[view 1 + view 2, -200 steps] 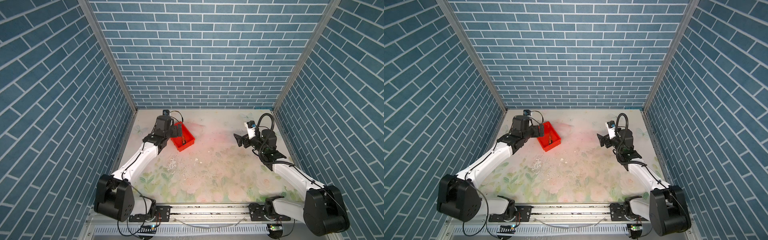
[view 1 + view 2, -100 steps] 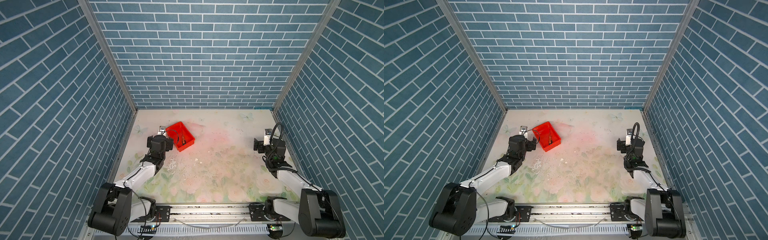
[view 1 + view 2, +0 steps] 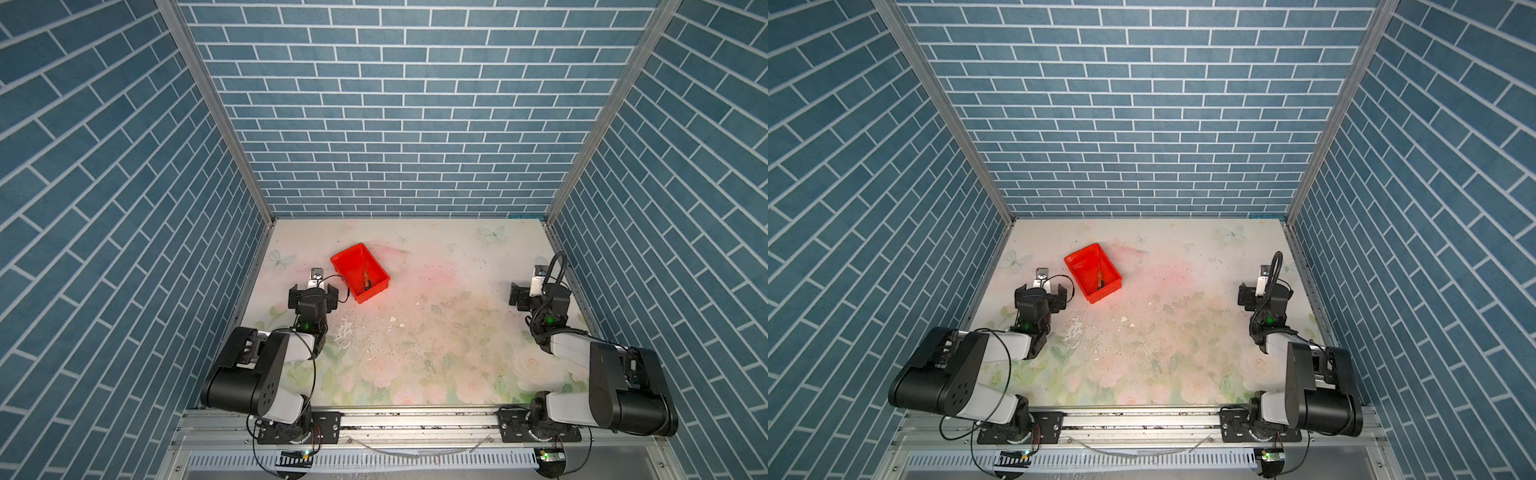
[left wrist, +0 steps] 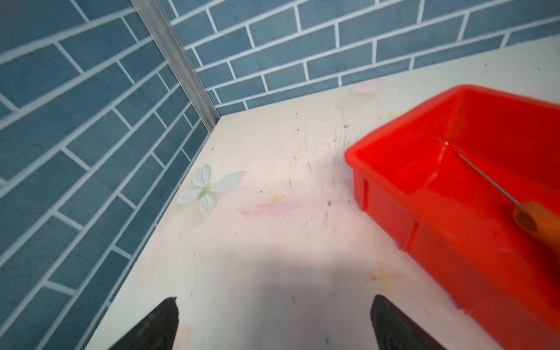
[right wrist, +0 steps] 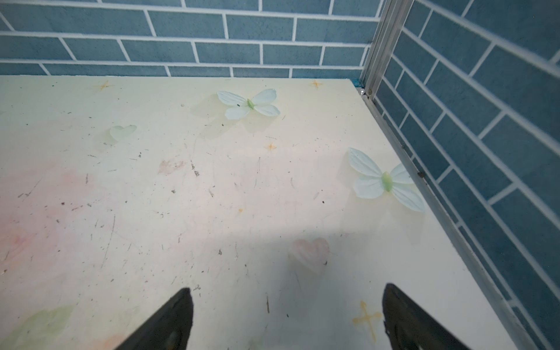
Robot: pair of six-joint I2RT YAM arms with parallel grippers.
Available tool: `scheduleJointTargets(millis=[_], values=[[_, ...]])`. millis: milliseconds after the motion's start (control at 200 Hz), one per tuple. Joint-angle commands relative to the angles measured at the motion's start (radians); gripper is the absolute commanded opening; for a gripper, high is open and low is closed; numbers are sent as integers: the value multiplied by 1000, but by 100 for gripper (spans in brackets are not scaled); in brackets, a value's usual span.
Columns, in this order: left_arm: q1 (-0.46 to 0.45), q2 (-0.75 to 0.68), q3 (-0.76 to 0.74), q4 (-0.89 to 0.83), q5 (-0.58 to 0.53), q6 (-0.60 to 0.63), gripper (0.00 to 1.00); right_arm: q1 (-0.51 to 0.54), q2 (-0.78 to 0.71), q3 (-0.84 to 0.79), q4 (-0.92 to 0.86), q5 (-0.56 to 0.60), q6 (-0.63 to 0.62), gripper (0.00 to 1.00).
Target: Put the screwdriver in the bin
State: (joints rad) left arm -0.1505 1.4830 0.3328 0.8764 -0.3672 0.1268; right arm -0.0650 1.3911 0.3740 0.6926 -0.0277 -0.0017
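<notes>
The bright red bin (image 3: 347,262) (image 3: 1080,262) stands at the back left of the table in both top views. Inside it lies the screwdriver (image 3: 366,277) (image 3: 1100,276), orange handle toward the front, thin shaft toward the back. The left wrist view shows the bin (image 4: 394,200) with the screwdriver (image 4: 531,220) resting in it. My left gripper (image 3: 313,293) (image 3: 1041,293) (image 4: 274,300) sits just left and in front of the bin, open and empty. My right gripper (image 3: 538,293) (image 3: 1264,295) (image 5: 288,289) hangs open and empty near the right wall.
Blue brick-pattern walls close in the table on three sides, with metal corner posts (image 4: 178,66) (image 5: 374,45). The floral mat has a scuffed patch (image 3: 345,328) in front of the bin. A metal rail (image 3: 415,419) carrying both arm bases runs along the front edge.
Both arms have folded back toward the front. The left gripper has drawn away from the bin, the right gripper has moved to the right wall. The screwdriver stays in the bin.
</notes>
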Motion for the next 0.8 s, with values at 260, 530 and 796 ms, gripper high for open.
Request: scheduleJointTargets(millis=[260,530,796], values=[[86,49,25,50,264,-26,100,-16,148,31,150,-54,61,95],[127,50,45,12,306,-61,100,-16,149,34,144,-54,59,96],[128,49,46,10,306,-61,100,-16,149,32,147,-54,57,98]])
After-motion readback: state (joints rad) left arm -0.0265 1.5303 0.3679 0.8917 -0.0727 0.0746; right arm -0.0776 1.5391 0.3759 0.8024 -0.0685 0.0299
